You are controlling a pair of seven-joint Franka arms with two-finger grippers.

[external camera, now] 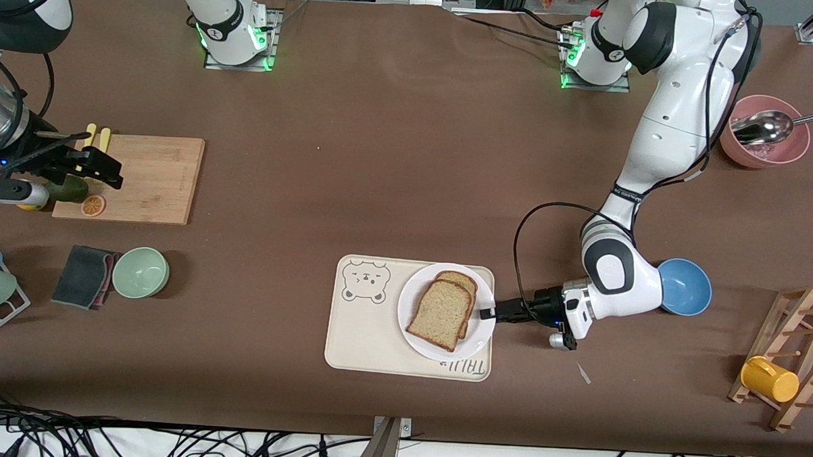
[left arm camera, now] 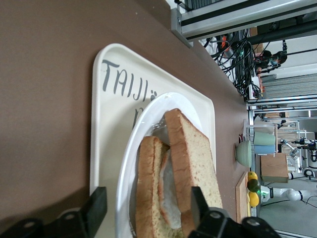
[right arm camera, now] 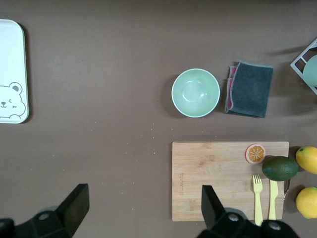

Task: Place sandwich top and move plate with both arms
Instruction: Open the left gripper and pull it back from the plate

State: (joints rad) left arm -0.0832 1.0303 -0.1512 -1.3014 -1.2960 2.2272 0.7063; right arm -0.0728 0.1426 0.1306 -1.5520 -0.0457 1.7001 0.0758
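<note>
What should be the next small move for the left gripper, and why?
Probably pull the left gripper back from the plate: its fingers are opening, and the sandwich top lies on the lower slice. The right gripper hovers over the cutting board, open.

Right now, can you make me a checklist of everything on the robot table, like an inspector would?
Surface: brown table, a few crumbs.
Job's things: sandwich top lies on the lower slice on the white plate; the plate sits on the bear tray.
Clutter: cutting board with fruit and cutlery, green bowl, grey cloth, blue bowl, pink bowl with spoon, wooden rack with yellow cup.
Grippers: left gripper at the plate's rim, jaws opening; right gripper open over the cutting board, waiting.
Cables: black cable loops off the left arm.
Surroundings: cable tangle under the table's near edge.
</note>
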